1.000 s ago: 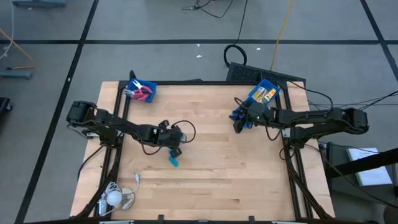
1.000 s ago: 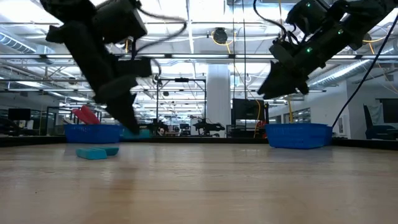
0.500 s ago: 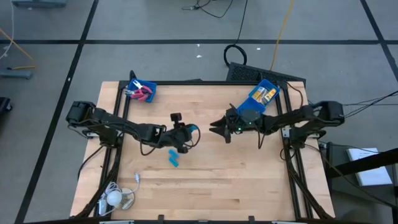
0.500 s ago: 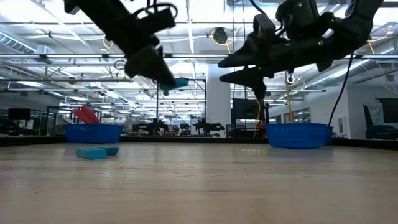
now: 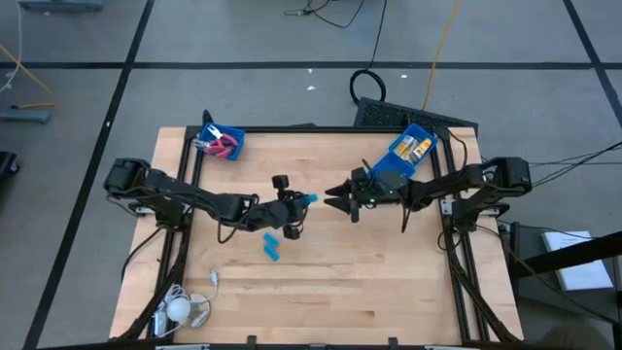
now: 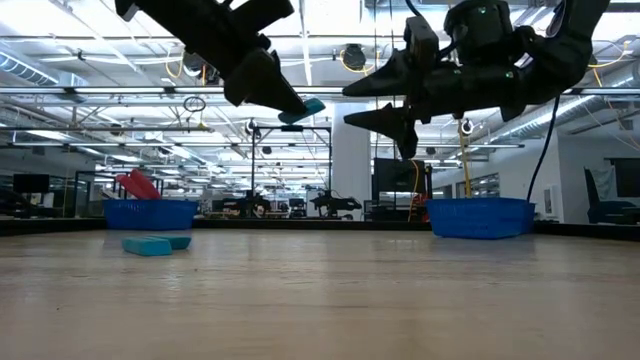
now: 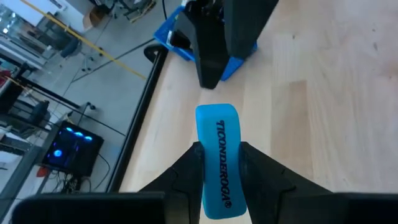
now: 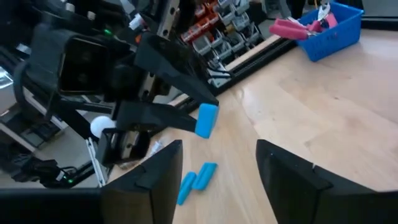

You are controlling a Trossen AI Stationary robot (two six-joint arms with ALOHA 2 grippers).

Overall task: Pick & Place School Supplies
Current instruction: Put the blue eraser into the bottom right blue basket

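Above the table's middle, the left gripper (image 5: 298,202) holds a light-blue eraser (image 7: 217,158) aloft, jaws nearly closed on its lower half, the free end sticking out toward the right arm. Printed lettering runs along its face. The right gripper (image 5: 333,200) faces it at about the same height, just apart, jaws spread wide and empty; this looks like a handover being set up.

Two more erasers (image 5: 270,247) lie side by side on the wood, nearer the front edge. Pink-handled pliers (image 5: 220,146) sit in the far-left bin (image 5: 236,141); yellow packets (image 5: 416,148) sit in the far-right bin (image 5: 397,152).

Handling, as judged: the eraser looks light, slightly rubbery, with rounded ends; grippy rather than slick, not fragile. It should tolerate a firm pinch but may flex or pivot if taken at the very tip. Best hold for the right gripper: across the two broad flat faces of the exposed end, close behind the tip, clear of the left fingers (image 7: 186,171). The left should let go only once that pinch is seated.
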